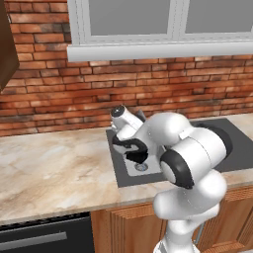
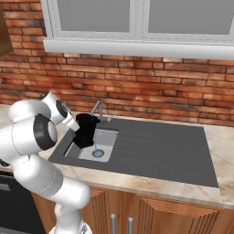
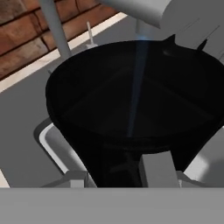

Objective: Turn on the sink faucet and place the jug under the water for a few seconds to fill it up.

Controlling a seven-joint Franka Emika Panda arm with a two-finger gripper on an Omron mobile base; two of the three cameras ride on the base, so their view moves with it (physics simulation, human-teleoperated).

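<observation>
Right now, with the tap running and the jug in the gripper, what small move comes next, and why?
Probably none but a hold: keep the jug steady over the sink for a moment. The hand view shows the water across the jug's top, below the faucet spout, so it seems placed for filling. The gripper is shut on the jug.

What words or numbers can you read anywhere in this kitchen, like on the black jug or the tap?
There are none to read. The jug is plain black, and the sink faucet, the sink, the brick wall and the window frame carry no letters, numbers, labels or signs.
</observation>
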